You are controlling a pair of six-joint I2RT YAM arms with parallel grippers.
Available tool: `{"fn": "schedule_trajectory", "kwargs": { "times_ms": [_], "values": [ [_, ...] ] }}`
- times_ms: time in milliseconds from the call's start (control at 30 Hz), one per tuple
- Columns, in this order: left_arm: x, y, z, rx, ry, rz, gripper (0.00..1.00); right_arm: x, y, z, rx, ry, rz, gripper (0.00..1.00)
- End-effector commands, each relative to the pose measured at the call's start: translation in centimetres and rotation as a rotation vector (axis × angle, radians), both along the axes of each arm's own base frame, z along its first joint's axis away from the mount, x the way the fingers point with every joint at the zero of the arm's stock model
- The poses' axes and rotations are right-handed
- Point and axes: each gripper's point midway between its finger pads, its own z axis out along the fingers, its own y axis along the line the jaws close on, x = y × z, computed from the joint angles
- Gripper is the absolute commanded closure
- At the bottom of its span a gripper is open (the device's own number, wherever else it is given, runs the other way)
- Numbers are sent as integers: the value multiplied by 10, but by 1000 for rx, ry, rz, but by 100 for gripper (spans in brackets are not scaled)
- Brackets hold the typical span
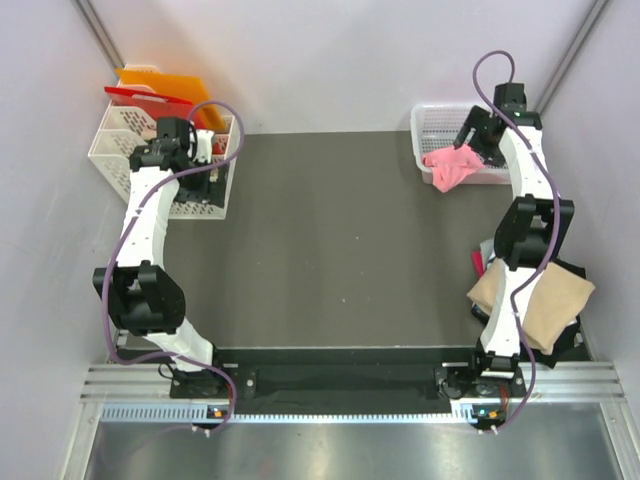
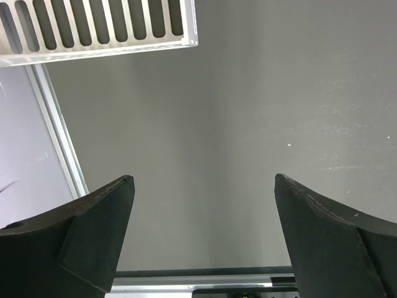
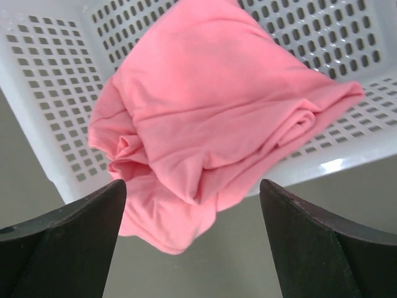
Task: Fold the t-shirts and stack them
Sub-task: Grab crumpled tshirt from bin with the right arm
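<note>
Dark table: left basket, right basket, stacked t-shirts near right.

The left pincer gapes above the dark table, white slotted basket beyond.

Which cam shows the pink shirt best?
Right wrist: the pink shirt fills the frame, crumpled and draped over the white basket rim. Top external shows it small, far off; left wrist misses it.
</note>
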Motion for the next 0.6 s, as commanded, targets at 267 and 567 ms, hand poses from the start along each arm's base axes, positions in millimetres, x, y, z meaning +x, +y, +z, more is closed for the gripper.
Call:
{"fn": "schedule_trajectory", "kwargs": {
  "times_ms": [267,567],
  "values": [
    [13,10,2,37,-52,36,1,12,30,-18,123,-1,98,25],
    [13,13,2,45,-63,43,1,4,32,-27,124,29,123,42]
  ]
}}
